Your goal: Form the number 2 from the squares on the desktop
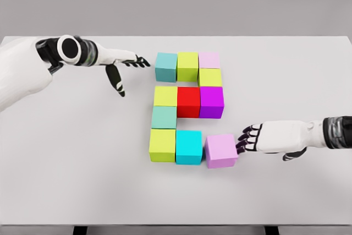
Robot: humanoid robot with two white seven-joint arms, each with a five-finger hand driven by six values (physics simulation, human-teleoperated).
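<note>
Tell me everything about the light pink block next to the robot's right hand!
The pink block is a plain, smooth, matte cube. It sits on the white table at the right end of the bottom row, turned slightly askew, beside the cyan block. The right hand has its dark fingertips at the block's right side.

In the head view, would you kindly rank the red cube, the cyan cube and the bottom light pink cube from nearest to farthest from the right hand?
From the right hand:
1. Light pink cube, bottom right of the figure, at the fingertips.
2. Cyan cube, bottom row middle, just left of the pink one.
3. Red cube, middle row centre, farther up the table.
</note>
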